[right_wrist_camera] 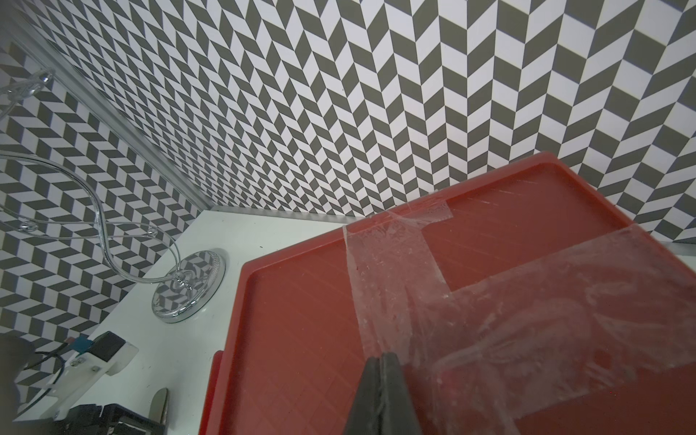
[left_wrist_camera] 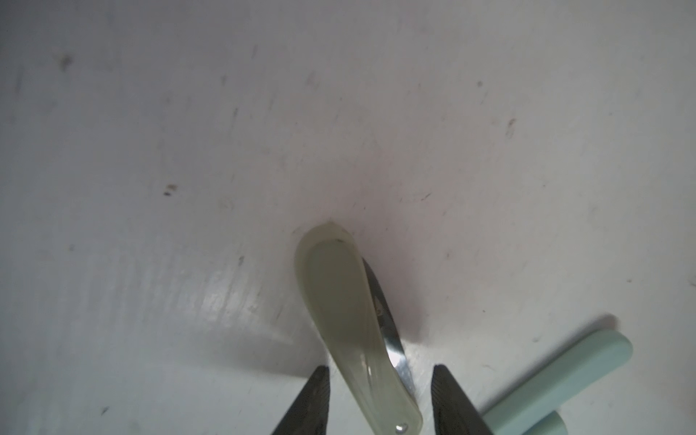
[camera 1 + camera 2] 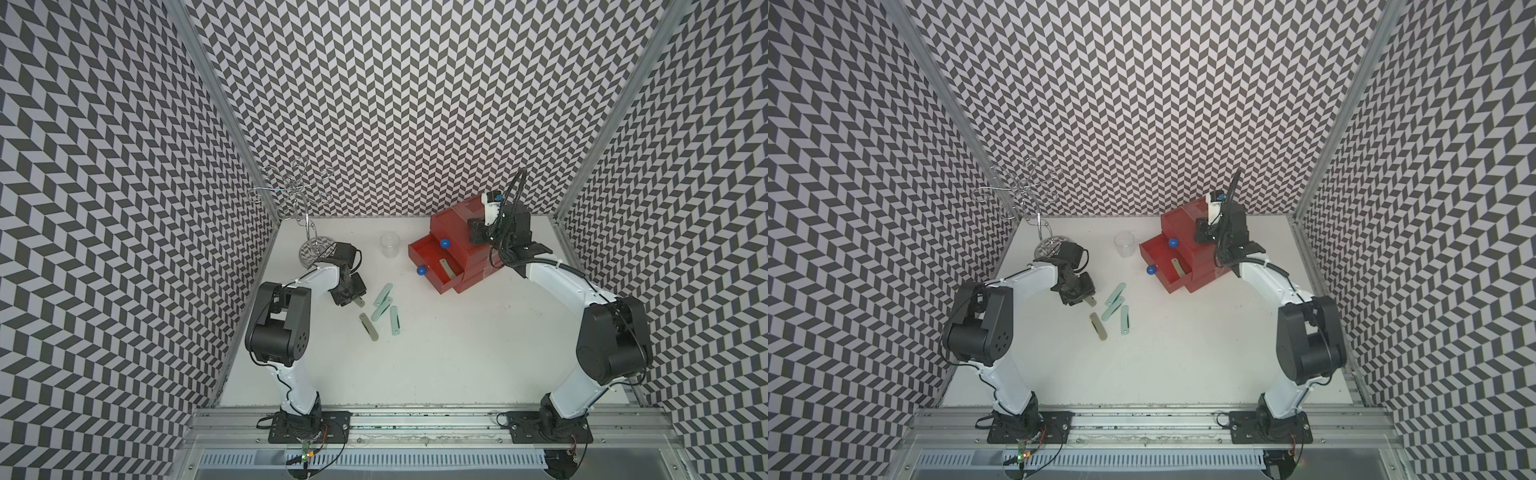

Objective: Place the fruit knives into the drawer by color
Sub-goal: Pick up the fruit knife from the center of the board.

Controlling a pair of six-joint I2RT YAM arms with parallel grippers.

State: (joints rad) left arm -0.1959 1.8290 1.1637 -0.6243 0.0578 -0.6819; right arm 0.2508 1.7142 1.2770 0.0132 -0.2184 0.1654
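A: Holding anything, left end effector (image 2: 380, 367)?
B: No. Its jaws stand apart around the grey-green knife (image 2: 339, 301) on the white surface (image 2: 150, 150). The right end effector (image 1: 380, 357) is pinched closed, over the top of the red drawer box (image 1: 301, 320).

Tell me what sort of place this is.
Probably a robot test booth, not a kitchen: left arm and right arm bolted to an aluminium rail, chevron-patterned panels walling in a white table, and staged props: a red drawer box and fruit knives.
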